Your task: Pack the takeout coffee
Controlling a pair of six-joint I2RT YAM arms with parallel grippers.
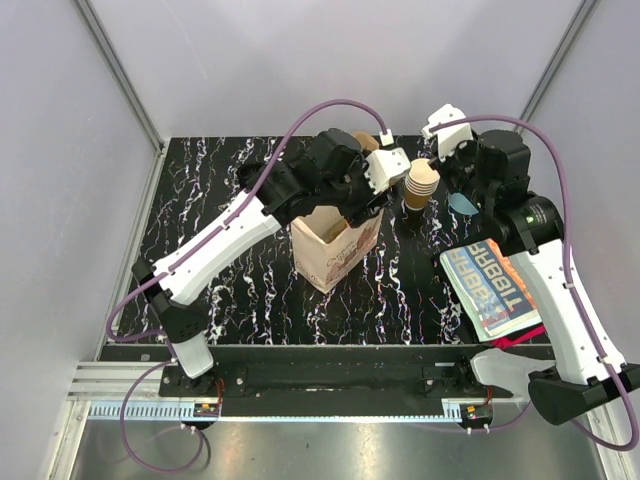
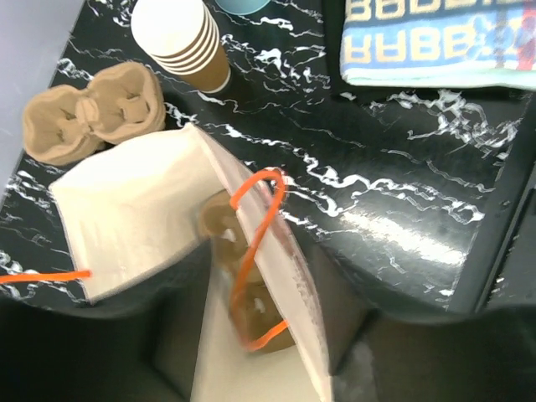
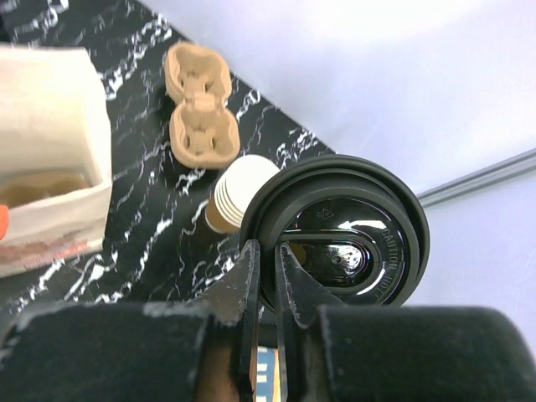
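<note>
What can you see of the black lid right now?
The lid is a round disc of glossy black plastic with a raised rim, a sunken oval panel in the middle and faint embossed lettering. It is off the table, one face toward the right wrist camera. The right tool pinches its edge; nothing else visibly touches it. It partly hides the stack of cups behind it.
</note>
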